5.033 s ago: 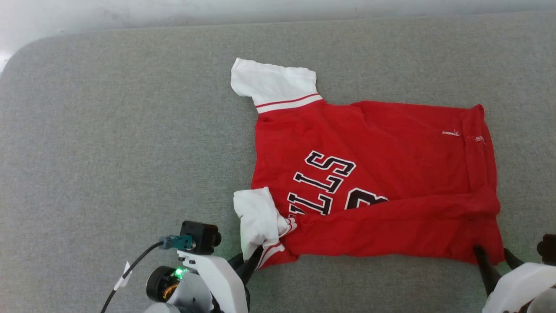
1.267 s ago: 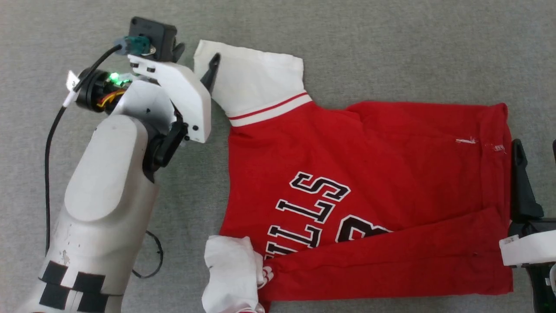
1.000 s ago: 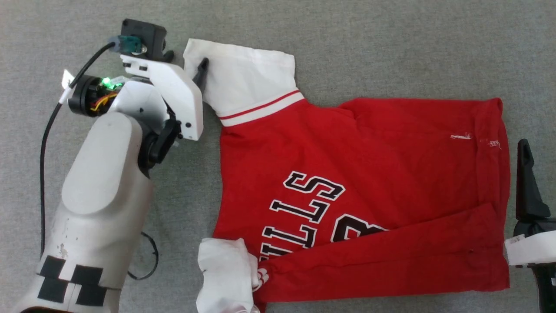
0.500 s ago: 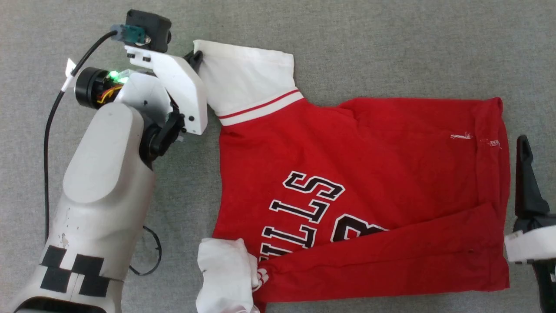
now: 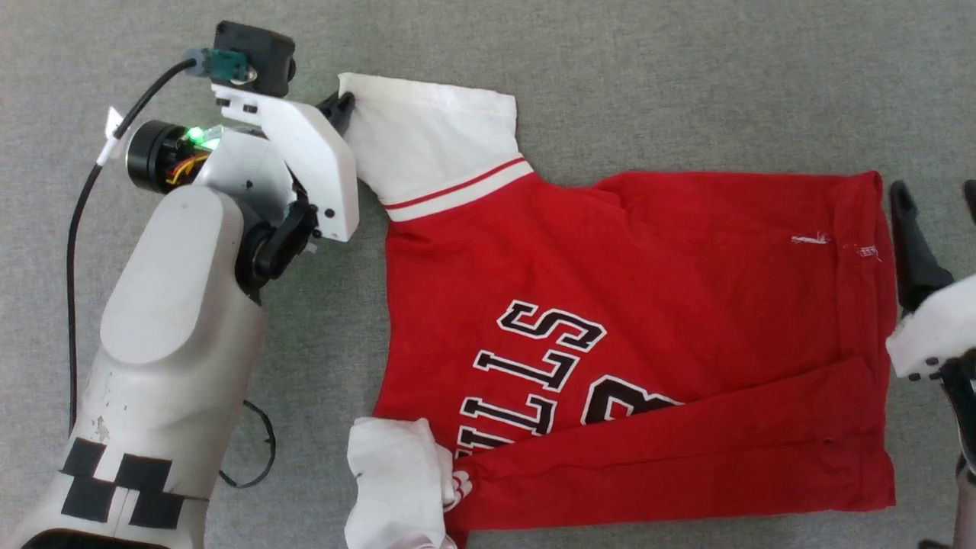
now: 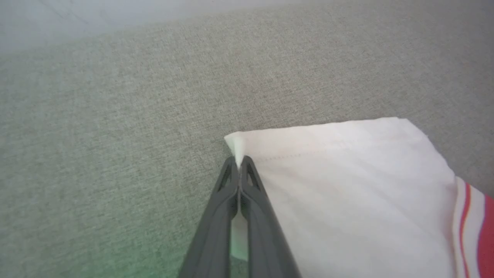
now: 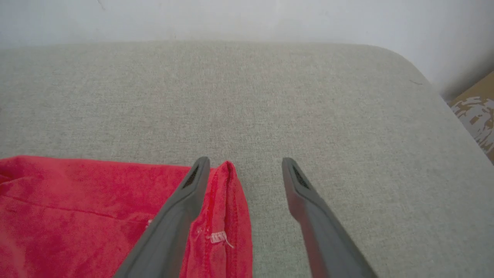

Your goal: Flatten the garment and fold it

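**Head view.** You are looking down on a red shirt that is lying spread on a grey surface. Its collar end is pointing toward your left arm and its hem toward your right arm. Black lettering is showing on the shirt's body. The nearest long edge of the shirt is lying folded over onto that body. The far white sleeve is lying flat, and the near white sleeve is lying bunched at the shirt's near corner. Your left gripper is sitting at the far sleeve's outer corner, with its fingers closed together on the cloth. Your right gripper is sitting just beside the shirt's hem, at its far end, with its fingers standing wide apart.

**Left wrist view.** The left gripper's two fingers are pressing together and pinching the white sleeve's corner. A small tip of cloth is poking out past the fingertips. The sleeve's red-striped trim is showing at the right edge.

**Right wrist view.** The right gripper's fingers are spreading wide and gripping nothing. One finger is crossing over the shirt's hem corner, and the other is standing over the grey surface beside the shirt. Neither finger is touching the cloth.
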Tool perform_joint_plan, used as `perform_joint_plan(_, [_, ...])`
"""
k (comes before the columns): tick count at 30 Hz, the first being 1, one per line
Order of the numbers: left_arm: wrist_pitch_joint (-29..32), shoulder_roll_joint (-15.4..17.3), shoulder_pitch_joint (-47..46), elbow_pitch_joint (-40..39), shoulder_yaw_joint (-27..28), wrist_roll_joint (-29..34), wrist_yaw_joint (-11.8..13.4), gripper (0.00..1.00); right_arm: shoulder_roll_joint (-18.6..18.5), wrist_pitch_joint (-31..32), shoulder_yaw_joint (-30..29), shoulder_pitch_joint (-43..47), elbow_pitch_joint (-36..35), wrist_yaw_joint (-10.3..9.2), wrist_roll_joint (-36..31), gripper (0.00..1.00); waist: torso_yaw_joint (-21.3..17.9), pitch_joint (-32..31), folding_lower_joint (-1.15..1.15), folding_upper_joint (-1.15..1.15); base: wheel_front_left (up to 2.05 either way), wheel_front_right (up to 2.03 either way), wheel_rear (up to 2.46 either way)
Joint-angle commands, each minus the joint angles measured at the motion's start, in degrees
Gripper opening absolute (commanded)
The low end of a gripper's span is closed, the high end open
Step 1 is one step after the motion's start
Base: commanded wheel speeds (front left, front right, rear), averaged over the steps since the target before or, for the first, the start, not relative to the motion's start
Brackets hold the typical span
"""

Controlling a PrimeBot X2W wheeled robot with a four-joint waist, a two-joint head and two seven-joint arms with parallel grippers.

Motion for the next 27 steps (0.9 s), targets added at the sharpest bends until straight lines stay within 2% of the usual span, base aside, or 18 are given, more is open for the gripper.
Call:
perform_joint_plan(1, [0.29, 0.38, 0.78, -0.09, -0.06, -0.26, 0.19, 0.00, -0.34, 0.71, 0.20, -1.36, 0.48, -0.04, 0.25, 1.00, 0.13, 0.23, 0.00, 0.00, 0.00, 0.00, 0.00])
perform_joint_plan(11, [0.87, 0.50, 0.41, -0.49, -0.42, -0.77, 0.60, 0.00, -1.34, 9.34, -0.37, -6.33, 7.23, -0.04, 1.90, 1.00, 1.01, 1.06, 0.00, 0.00, 0.00, 0.00, 0.00])
perform_joint_plan(17, [0.93, 0.63, 0.08, -0.13, -0.65, -1.18, 0.46, 0.00, -1.41, 11.98, -0.35, -7.45, 8.93, -0.04, 3.16, 1.00, 1.39, 1.28, 0.00, 0.00, 0.00, 0.00, 0.00])
perform_joint_plan(18, [0.89, 0.67, 0.04, -0.08, -0.66, -1.27, 0.42, 0.00, -1.47, 12.10, -0.41, -7.64, 9.17, -0.04, 3.25, 0.95, 1.43, 1.31, 0.00, 0.00, 0.00, 0.00, 0.00])
perform_joint_plan(20, [0.81, 0.79, -0.01, 0.04, -0.68, -1.44, 0.34, 0.00, -1.58, 12.37, -0.32, -7.95, 9.70, -0.04, 3.23, 0.76, 1.49, 1.41, 0.00, 0.00, 0.00, 0.00, 0.00])
perform_joint_plan(22, [0.71, 0.92, -0.10, 0.11, -0.69, -1.60, 0.26, 0.00, -1.48, 12.83, -0.30, -8.28, 10.43, -0.04, 3.37, 0.47, 1.54, 1.55, 0.00, 0.00, 0.00, 0.00, 0.00])
perform_joint_plan(23, [0.65, 0.98, -0.15, 0.13, -0.72, -1.66, 0.21, 0.00, -1.48, 13.09, -0.13, -8.39, 10.76, -0.04, 3.40, 0.41, 1.58, 1.62, 0.00, 0.00, 0.00, 0.00, 0.00])
perform_joint_plan(25, [0.38, 1.05, -0.29, 0.06, -0.72, -1.91, 0.02, 0.00, -1.34, 12.99, -0.32, -8.82, 11.31, -0.04, 3.82, 0.00, 1.63, 1.79, 0.00, 0.00, 0.00, 0.00, 0.00])
perform_joint_plan(27, [-0.26, 1.25, -0.40, -0.12, -0.80, -2.10, -0.35, 0.00, -1.46, 12.78, -0.31, -9.18, 11.78, -0.04, 3.72, 0.00, 1.68, 1.85, 0.00, 0.00, 0.00, 0.00, 0.00])
